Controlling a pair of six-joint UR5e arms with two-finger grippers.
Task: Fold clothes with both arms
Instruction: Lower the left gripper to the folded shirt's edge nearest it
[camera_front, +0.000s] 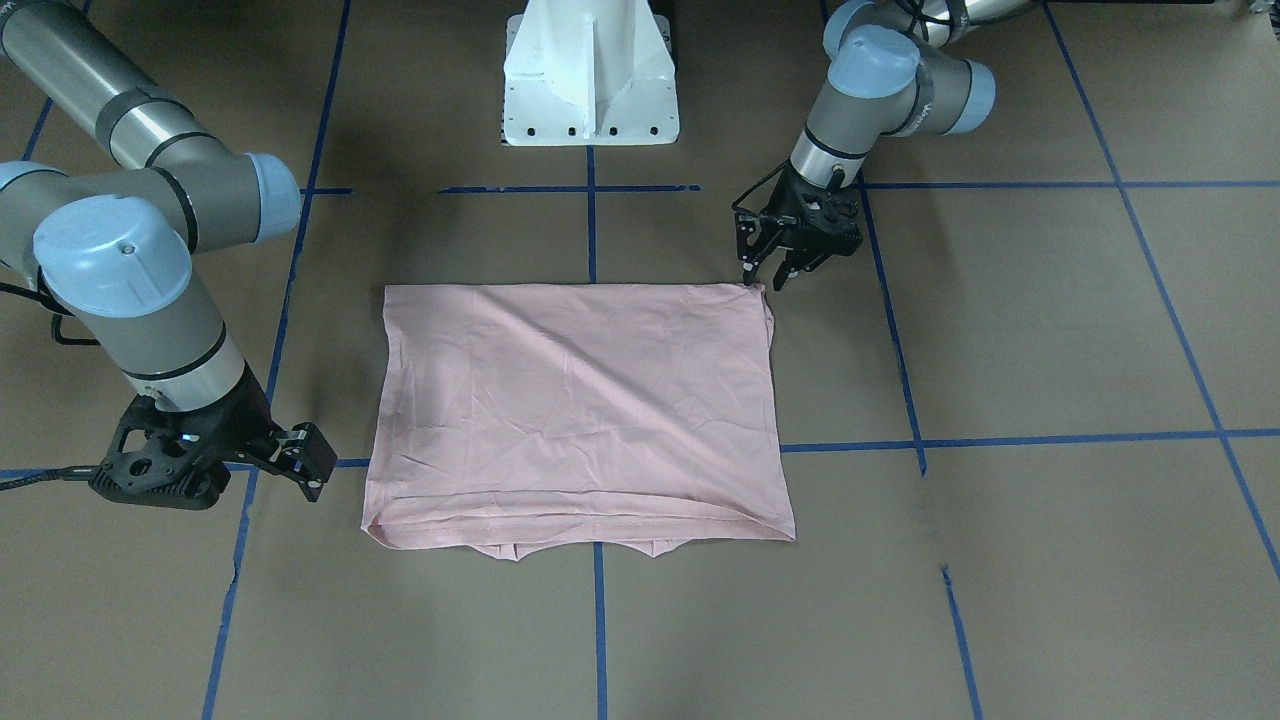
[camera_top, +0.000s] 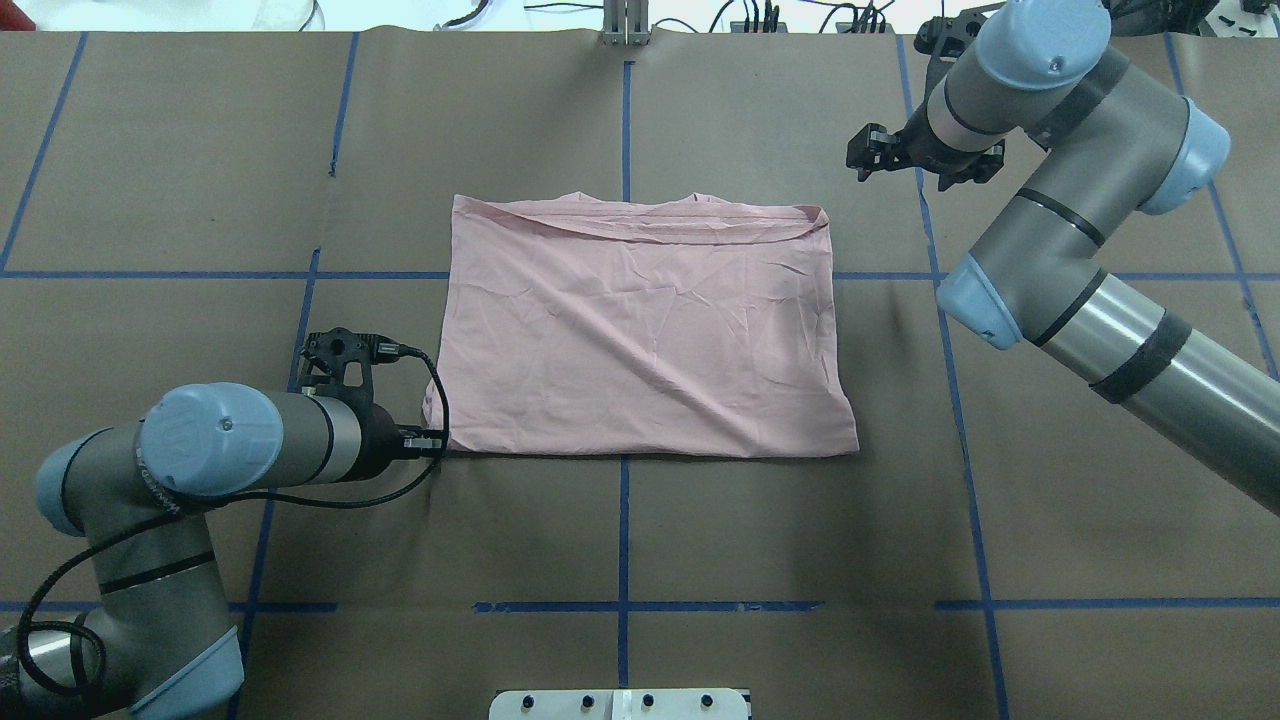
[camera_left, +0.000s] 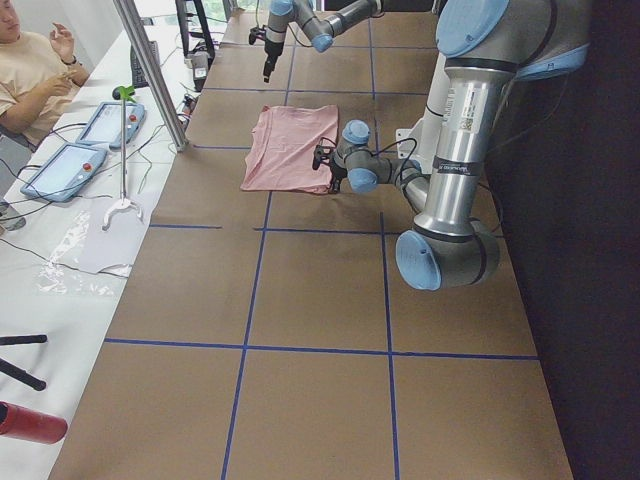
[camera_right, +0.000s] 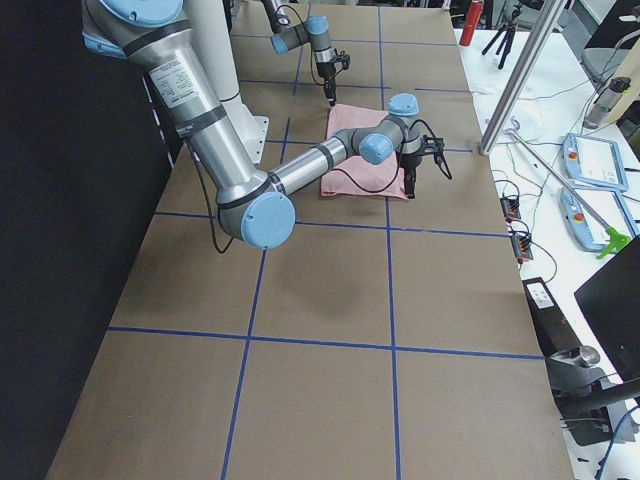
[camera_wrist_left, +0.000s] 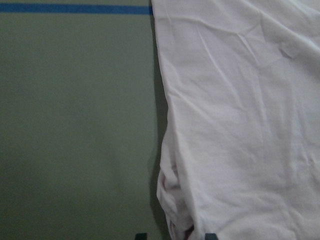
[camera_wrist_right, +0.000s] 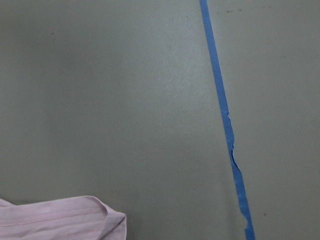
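Shirt: the pink T-shirt (camera_top: 640, 330) lies flat in the middle of the table (camera_top: 200, 150), folded into a wrinkled rectangle with a plain side up (no drawing or lettering shows).
Shirt edges: the stacked hem layers run along the side away from the robot; the near edge is one straight line.
Left arm: the left arm (camera_top: 200, 450) reaches low over the table towards the shirt's near corner on its own side.
Left gripper: the left gripper (camera_front: 763, 272) points down at that corner. Its fingertips (camera_wrist_left: 141, 235) stand apart in the wrist view, with the bunched corner between them and not pinched.
Right arm: the right arm (camera_top: 1080, 230) stretches across to the far side.
Right gripper: the right gripper (camera_top: 862, 155) hangs just beside the shirt's far corner, off the cloth, with the fingers seemingly spread and holding nothing.
Tape: a line of blue tape (camera_wrist_right: 220, 110) crosses the brown surface beneath it.
Base: the white pedestal (camera_front: 590, 80) stands behind the shirt.
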